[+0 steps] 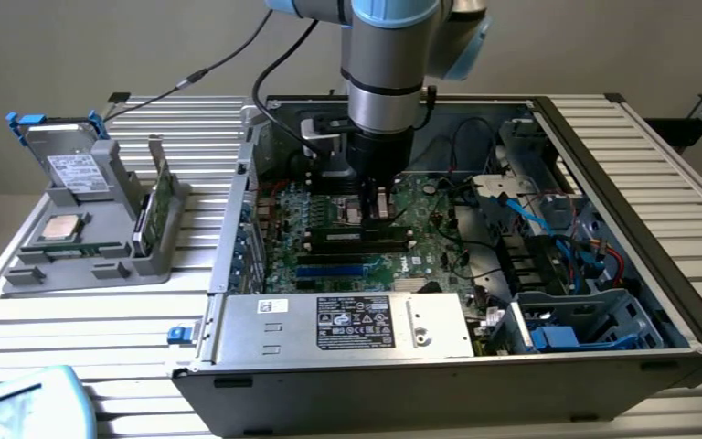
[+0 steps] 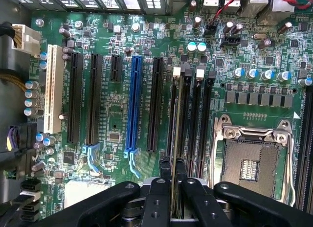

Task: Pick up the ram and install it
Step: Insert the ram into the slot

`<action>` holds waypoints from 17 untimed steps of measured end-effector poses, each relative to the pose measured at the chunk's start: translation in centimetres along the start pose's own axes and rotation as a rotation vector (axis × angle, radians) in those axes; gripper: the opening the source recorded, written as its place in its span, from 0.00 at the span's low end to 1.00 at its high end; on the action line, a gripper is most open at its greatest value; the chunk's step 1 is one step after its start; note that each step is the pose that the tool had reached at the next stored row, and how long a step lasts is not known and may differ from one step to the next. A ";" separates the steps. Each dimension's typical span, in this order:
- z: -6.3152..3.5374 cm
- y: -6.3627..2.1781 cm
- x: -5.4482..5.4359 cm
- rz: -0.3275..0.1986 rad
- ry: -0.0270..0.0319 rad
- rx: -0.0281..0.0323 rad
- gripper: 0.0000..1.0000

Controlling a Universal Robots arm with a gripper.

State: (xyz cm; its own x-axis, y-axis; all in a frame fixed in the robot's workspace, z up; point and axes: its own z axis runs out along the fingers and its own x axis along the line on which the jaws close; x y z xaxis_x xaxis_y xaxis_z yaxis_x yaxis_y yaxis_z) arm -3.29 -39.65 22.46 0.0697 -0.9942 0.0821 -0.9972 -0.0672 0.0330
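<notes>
A robotics lab or test bench; a robot arm (image 1: pixel 388 82) with loose cables (image 1: pixel 271 55) trailing from it reaches down into an open computer case (image 1: pixel 449 393) lying on its side; the case sits on a table (image 1: pixel 95 315) of slatted aluminium profile, the sort built for rigs; beside it a grey holder (image 1: pixel 83 265) presents parts in fixed places, a silver chip (image 1: pixel 61 229) and a drive (image 1: pixel 70 165) among them; the bare motherboard (image 2: pixel 117 114) shows an uncovered processor socket (image 2: pixel 249 163), and the gripper (image 2: pixel 173 170) pinches the ram (image 2: pixel 178 114) edge-on over the board; behind, a plain pale wall (image 1: pixel 83 46)
</notes>
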 end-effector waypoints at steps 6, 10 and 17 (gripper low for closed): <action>0.12 -0.24 0.0 -0.001 0.0010 -0.0065 0.14; 0.20 -0.26 0.0 -0.001 0.0010 -0.0139 0.14; 0.20 -0.43 0.0 -0.002 0.0011 -0.0204 0.14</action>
State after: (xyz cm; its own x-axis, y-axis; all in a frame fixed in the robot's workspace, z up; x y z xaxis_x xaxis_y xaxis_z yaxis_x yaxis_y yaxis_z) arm -2.87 -39.68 22.24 0.0717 -0.9939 0.0832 -0.9963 -0.0674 0.0535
